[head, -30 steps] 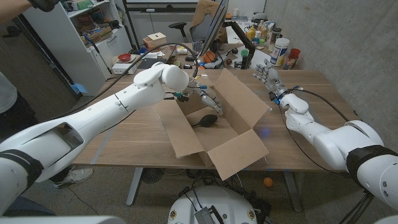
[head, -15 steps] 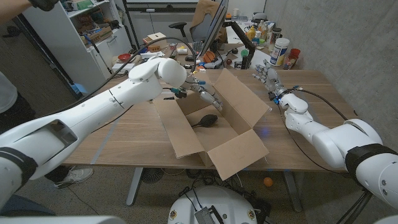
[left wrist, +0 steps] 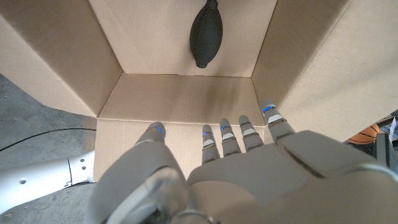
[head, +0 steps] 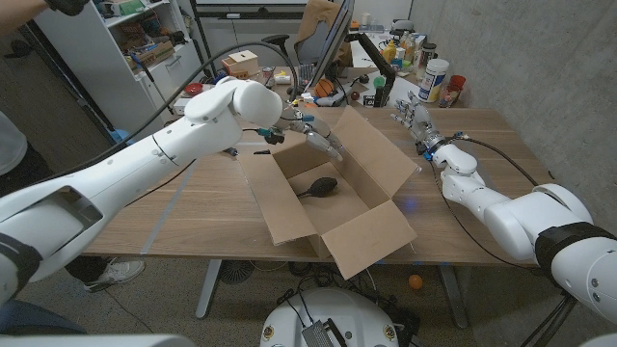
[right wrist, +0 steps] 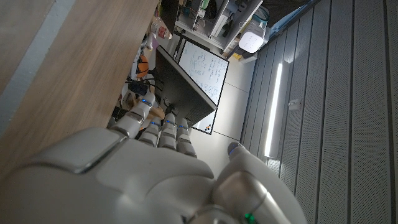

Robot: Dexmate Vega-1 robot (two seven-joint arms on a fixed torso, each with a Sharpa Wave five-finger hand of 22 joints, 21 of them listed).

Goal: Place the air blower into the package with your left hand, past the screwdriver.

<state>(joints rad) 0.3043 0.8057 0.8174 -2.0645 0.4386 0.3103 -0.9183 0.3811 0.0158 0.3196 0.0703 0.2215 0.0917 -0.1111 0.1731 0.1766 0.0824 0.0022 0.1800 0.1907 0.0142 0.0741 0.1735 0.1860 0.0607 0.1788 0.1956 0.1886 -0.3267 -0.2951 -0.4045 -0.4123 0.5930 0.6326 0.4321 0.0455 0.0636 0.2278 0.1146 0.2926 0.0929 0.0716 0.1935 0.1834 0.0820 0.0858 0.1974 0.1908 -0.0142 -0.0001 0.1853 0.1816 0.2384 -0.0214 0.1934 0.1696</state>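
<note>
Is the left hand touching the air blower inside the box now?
Apart. In the left wrist view, the left hand is open above the box's near wall, while the air blower lies alone on the box floor, bare cardboard between them.

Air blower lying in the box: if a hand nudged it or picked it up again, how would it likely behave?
The air blower has a rounded bulb tapering to a nozzle, so a nudge would probably roll it across the box floor. It looks like soft black rubber, likely squashing under the fingers. For its size it is probably light, being apparently hollow.
</note>
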